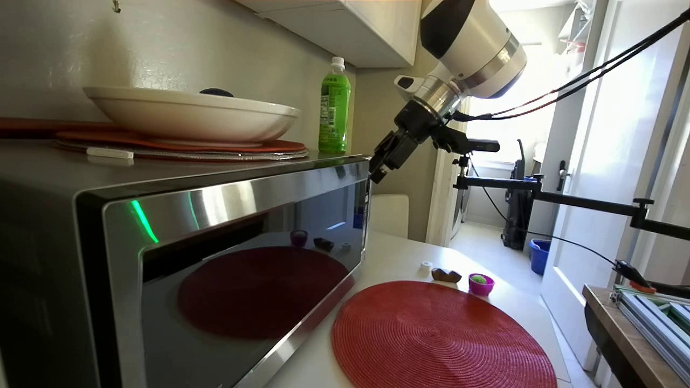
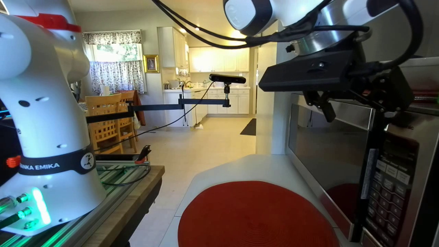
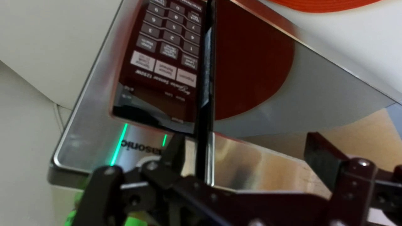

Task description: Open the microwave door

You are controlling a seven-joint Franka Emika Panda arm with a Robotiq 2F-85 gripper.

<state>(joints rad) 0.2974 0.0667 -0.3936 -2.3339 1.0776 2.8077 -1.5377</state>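
The microwave door (image 1: 259, 291) is a wide steel-framed dark glass panel. It also shows in an exterior view (image 2: 332, 147) and in the wrist view (image 3: 251, 78). A narrow dark slot (image 3: 204, 125) with a pale label runs between the door edge and the control panel (image 3: 163, 53). I cannot tell whether the door is slightly ajar. My gripper (image 3: 246, 150) is open and empty at the top of the door's slot side. One finger is over the control panel side, the other over the door. It also shows in both exterior views (image 1: 378, 171) (image 2: 355, 115); contact cannot be told.
A round red placemat (image 1: 442, 334) lies before the microwave. Beyond it are a pink cup (image 1: 481, 285), a brown object (image 1: 446, 276) and a small white object (image 1: 426, 266). A white bowl (image 1: 188, 116) and a green bottle (image 1: 335, 108) stand on the microwave. A cabinet (image 1: 345, 32) hangs above.
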